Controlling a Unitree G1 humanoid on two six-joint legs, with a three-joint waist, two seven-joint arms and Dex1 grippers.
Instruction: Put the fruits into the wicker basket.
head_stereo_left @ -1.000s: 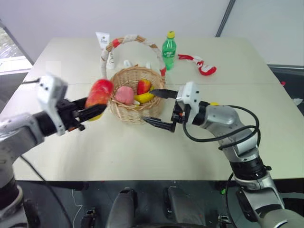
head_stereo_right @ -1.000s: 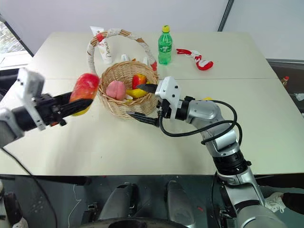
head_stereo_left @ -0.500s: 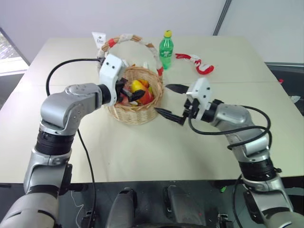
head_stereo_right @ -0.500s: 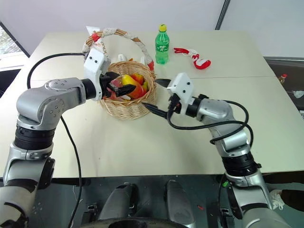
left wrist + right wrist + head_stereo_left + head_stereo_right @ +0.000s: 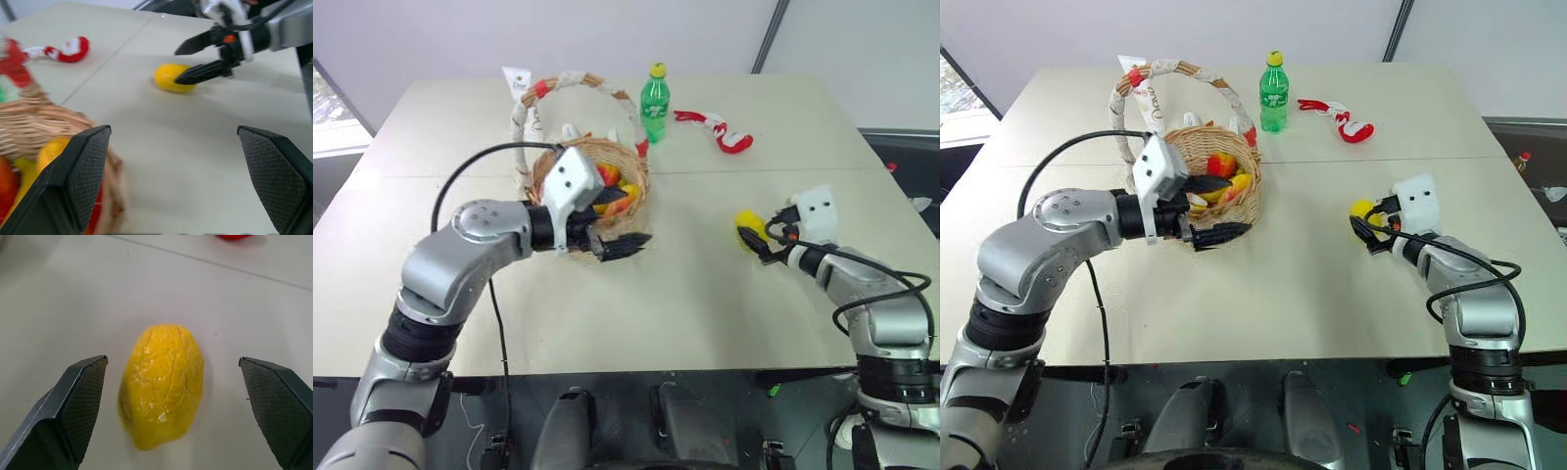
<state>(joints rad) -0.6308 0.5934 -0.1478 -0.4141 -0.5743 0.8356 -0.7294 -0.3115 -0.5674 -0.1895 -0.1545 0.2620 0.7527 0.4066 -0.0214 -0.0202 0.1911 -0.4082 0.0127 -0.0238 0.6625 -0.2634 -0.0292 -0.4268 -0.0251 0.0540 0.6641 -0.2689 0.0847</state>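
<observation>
Crinkled oval lemon [image 5: 163, 384], woven basket [image 5: 1237, 204]

Fruit half buried and objects screened behind the wicker basket

The fruits [image 5: 1219, 181] inside the wicker basket [image 5: 631, 201] showed as overlapping red, orange and yellow patches, too mixed to sort out, and the left hand [image 5: 621, 227] with its white housing covered the basket's near rim. A white tube [image 5: 522, 90] at the far left stood partly behind the wrapped handle, its print too small to read, and small white items behind the basket could not be identified. From the left wrist, the basket was blurred and cut off by the frame edge.
</observation>
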